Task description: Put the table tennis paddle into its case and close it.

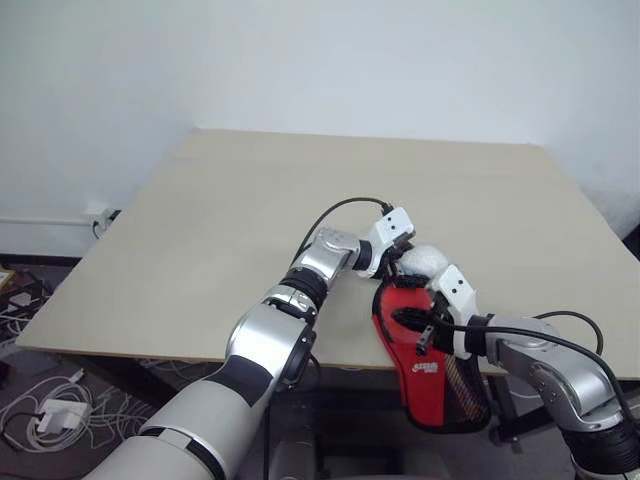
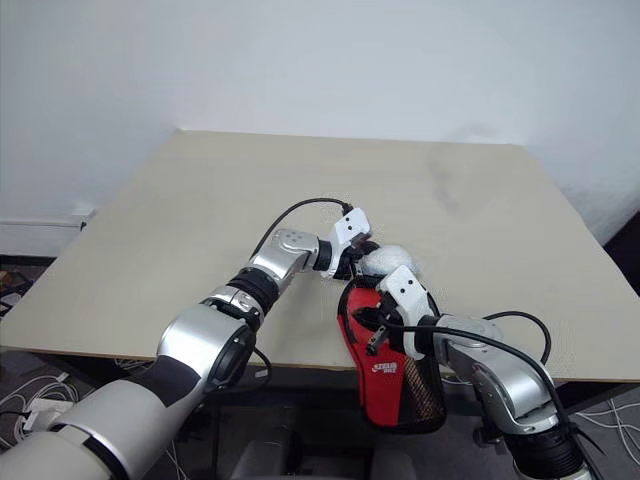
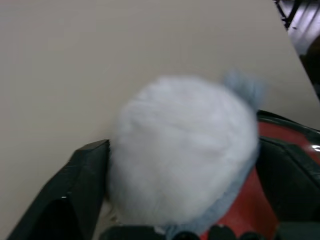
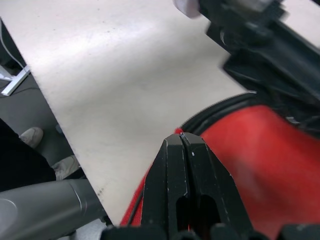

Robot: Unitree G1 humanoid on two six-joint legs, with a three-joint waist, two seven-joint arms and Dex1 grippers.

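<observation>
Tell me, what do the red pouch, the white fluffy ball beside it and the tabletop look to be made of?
The case looks like matte woven fabric, red with black edging and a dark mesh patch at its lower end. The fluffy ball seems to be soft plush or faux fur, white with a greyish underside; its outline is fuzzy. The table looks like smooth pale beige laminate or painted board; which one is unclear.

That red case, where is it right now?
The case lies at the table's near edge, on the robot's right, partly hanging over it. A white fluffy ball sits at its far end, between the left tool and right tool.
</observation>
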